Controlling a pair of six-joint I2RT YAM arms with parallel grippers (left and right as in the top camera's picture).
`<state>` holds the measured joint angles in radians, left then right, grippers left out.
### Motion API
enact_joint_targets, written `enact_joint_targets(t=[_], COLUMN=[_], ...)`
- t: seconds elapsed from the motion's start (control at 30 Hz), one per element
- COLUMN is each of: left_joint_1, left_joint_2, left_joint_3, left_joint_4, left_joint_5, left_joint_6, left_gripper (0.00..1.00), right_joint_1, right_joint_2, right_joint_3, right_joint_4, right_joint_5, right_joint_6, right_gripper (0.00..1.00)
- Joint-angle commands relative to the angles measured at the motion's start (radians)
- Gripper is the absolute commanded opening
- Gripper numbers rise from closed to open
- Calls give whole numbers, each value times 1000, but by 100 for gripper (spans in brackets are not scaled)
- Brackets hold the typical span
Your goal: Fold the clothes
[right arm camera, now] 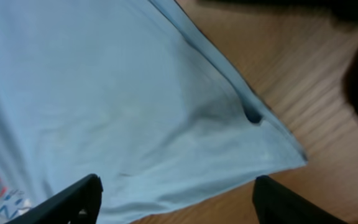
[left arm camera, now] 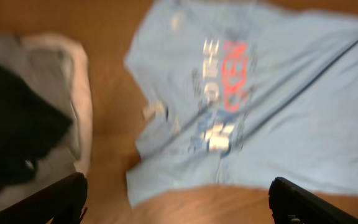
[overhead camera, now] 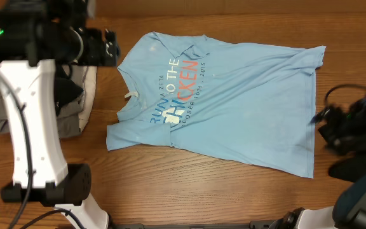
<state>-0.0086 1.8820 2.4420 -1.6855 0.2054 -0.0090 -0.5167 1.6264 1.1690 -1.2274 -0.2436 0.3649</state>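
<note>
- A light-blue T-shirt [overhead camera: 234, 102] lies spread out, print side up, in the middle of the wooden table [overhead camera: 234, 191]. Its collar points to the left side of the overhead view and its hem to the right.
- The blue and red lettering [overhead camera: 180, 89] sits near the collar end. The cloth is wrinkled there, and long creases run across the body toward the hem.
- Off the collar end, near the table's left edge, sits a pile of clothes [overhead camera: 75, 102]: black on top, grey beneath, and a pale beige piece along the side nearest the shirt. The pile and the shirt lie close together with bare wood between them.
- The left gripper [overhead camera: 110, 49] hangs above the gap between pile and shirt, near the upper sleeve. Its wrist camera, which is blurred, shows both dark fingers [left arm camera: 67, 196] set wide apart with nothing between them.
- The right gripper [overhead camera: 323, 124] is at the hem end, by the shirt's right edge. In its own view the jaws stand well apart over the blue cloth [right arm camera: 104, 93] with nothing clamped; I cannot tell whether the tips touch the fabric.
- The white left arm [overhead camera: 30, 146] crosses over the pile in the overhead view.
</note>
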Motion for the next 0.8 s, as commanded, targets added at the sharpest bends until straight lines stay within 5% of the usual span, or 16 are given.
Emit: enact_joint_targets(t=[0.0,0.27,0.4,0.77], left_joint_1=[0,3,3,3], left_joint_2=[-8,-5,-5,-5], left_joint_3=[-120,-425,-485,-491], left_joint_4=[-4,27,48,44], left_joint_5=[-6,-6,-6,-6], left_joint_6=[11,43,43,55], left_gripper=[96,94,95,98], right_joint_1=[0,0,0,-3], right_joint_2=[-6,-6,-6,-44], right_joint_3=[-148,-386,-446,-293], right_joint_4=[47,184,266,108], right_joint_5=[2,-19,-12,228], right_joint_6=[26,63,92,98], right_gripper=[77,75,40,5])
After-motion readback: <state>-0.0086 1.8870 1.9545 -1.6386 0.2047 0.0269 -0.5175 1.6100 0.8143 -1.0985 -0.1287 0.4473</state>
